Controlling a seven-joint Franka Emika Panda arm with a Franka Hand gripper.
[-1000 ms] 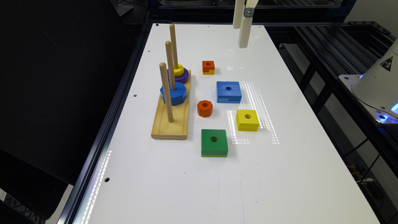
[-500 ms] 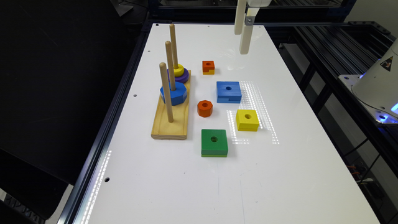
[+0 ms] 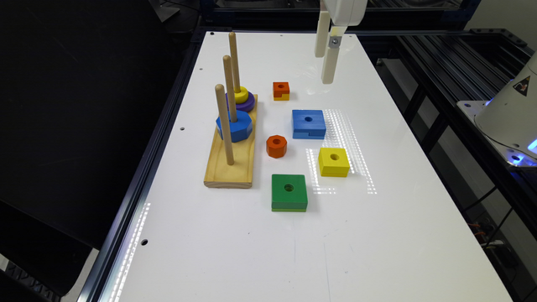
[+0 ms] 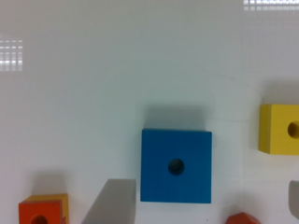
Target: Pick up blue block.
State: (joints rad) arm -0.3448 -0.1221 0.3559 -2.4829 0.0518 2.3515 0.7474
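Observation:
The blue block [image 3: 308, 122] is a flat square with a round centre hole and a notch in its near side, lying flat on the white table [image 3: 377, 235] between the orange pieces and the yellow cube. My gripper [image 3: 325, 67] hangs in the air above the table, beyond the block and apart from it. In the wrist view the blue block [image 4: 176, 166] lies below me, with one grey finger [image 4: 110, 203] beside it and the other at the picture's edge. The jaws stand wide apart with nothing in them.
A wooden peg base [image 3: 232, 155] with three pegs holds a blue octagonal piece [image 3: 235, 125] and yellow and purple rings [image 3: 241, 98]. Around the block lie a small orange-and-yellow block [image 3: 280, 90], an orange octagon [image 3: 276, 146], a yellow cube [image 3: 333, 161] and a green square block [image 3: 288, 192].
The gripper has come lower toward the table over the last second. The blocks have not moved.

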